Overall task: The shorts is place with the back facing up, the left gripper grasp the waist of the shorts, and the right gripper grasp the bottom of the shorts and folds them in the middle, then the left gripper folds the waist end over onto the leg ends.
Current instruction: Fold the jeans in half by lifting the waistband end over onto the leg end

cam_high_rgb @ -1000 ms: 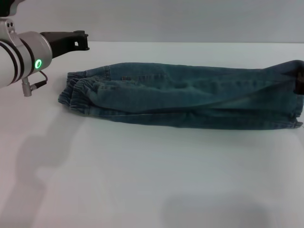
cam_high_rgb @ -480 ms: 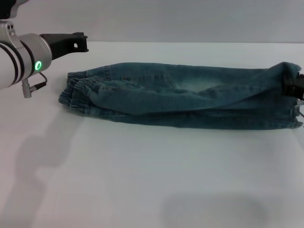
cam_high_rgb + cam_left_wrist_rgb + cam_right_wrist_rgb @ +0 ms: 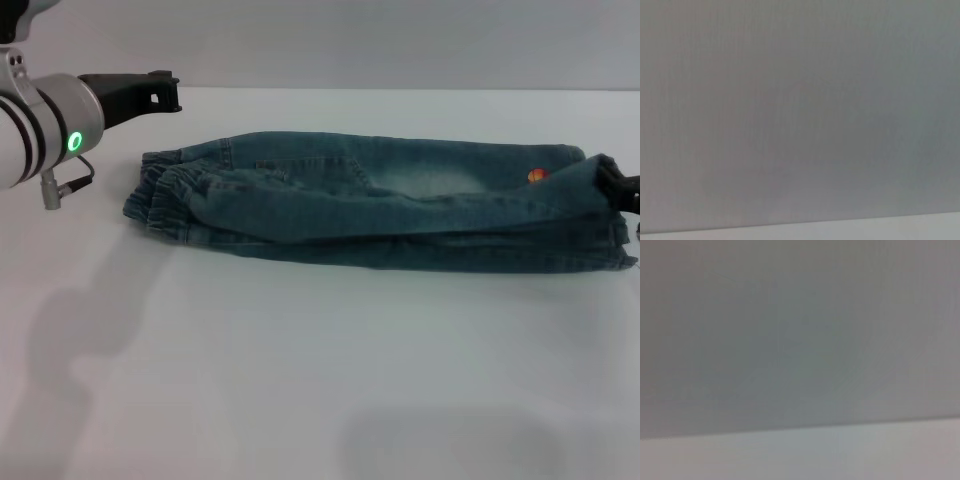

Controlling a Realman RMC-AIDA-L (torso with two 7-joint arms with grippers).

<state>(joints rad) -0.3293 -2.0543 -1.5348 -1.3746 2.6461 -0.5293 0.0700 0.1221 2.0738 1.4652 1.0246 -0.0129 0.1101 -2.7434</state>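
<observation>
The left gripper [image 3: 160, 90] hangs in the air past the waist of the shorts [image 3: 160, 195], holding nothing; I cannot tell if its fingers are apart. Only a black bit of the right gripper [image 3: 618, 185] shows, at the leg ends [image 3: 610, 235], and its fingers are hidden.

The shorts [image 3: 380, 215] lie folded long-ways on the white table [image 3: 300, 380], waist to the robot's left. If the right gripper pulls away while pinching cloth, the top layer could drag open. A shallow grab could slip off the puffy waist.
</observation>
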